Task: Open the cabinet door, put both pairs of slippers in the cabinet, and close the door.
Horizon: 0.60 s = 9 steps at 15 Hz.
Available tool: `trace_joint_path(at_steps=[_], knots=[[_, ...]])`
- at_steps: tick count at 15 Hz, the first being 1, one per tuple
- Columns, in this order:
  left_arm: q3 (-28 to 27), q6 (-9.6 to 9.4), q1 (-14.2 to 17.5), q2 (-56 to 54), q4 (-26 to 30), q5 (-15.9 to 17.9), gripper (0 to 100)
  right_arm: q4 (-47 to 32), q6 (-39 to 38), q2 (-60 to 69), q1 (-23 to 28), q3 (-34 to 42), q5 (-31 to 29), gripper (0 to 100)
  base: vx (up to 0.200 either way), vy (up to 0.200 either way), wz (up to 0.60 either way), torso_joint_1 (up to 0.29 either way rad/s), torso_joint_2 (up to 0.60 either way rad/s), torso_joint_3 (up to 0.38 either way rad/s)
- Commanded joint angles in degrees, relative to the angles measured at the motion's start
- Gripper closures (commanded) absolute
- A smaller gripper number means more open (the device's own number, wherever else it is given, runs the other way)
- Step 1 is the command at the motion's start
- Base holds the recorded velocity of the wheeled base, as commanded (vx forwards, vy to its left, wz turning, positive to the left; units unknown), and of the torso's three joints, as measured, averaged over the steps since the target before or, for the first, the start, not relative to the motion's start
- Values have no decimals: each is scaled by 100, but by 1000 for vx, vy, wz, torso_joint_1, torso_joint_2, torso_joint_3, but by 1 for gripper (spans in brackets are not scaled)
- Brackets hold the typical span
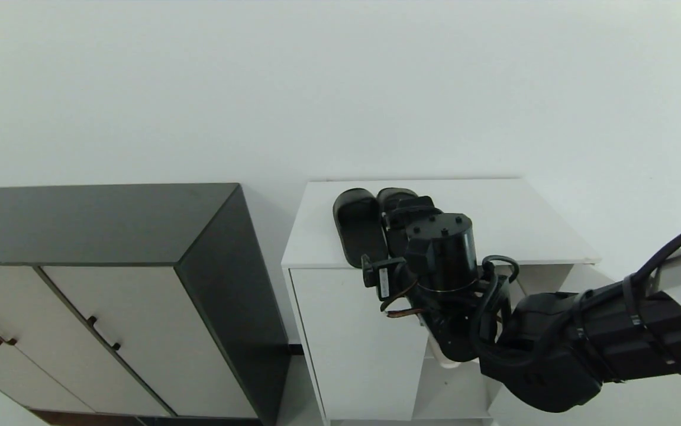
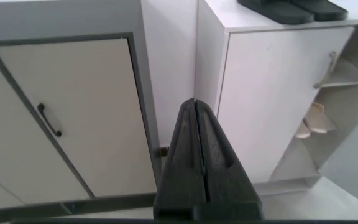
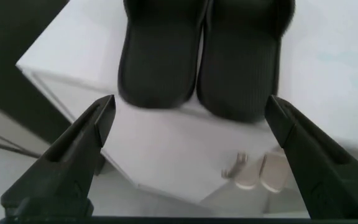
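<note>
Right end effector [image 3: 190,104]: wide open, empty, poised over heels of black slippers [image 3: 197,50]
Black slippers: side by side on cabinet top [image 1: 541,225], heels right at front edge
Light slippers [image 2: 316,119]: already on inner shelf [image 2: 347,78]
Left end effector [image 2: 201,155]: pressed closed, empty, down low
Risk: off-centre pinch, one slipper nudged off front edge

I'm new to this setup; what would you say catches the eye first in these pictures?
The black slippers on top of the white cabinet stand out, with the right gripper open close to them. A pale pair already lies inside the cabinet's open side.
</note>
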State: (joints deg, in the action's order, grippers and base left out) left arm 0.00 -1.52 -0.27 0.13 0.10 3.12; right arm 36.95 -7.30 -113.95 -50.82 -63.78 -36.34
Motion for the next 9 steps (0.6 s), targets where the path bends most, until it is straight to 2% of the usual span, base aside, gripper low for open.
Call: trace_joint_path(at_steps=[1, 5, 9], knots=[[0, 3, 0, 4, -1, -4, 100, 14, 1, -84, 2, -12, 4, 0, 200, 0, 0, 7, 2, -2], [0, 3, 0, 4, -1, 4, 100, 32, -17, -444, 37, -284, 4, 0, 200, 0, 0, 2, -1, 0], [0, 3, 0, 4, -1, 4, 100, 418, -52, -1068, 213, -653, 13, 0, 0, 0, 0, 0, 0, 0]])
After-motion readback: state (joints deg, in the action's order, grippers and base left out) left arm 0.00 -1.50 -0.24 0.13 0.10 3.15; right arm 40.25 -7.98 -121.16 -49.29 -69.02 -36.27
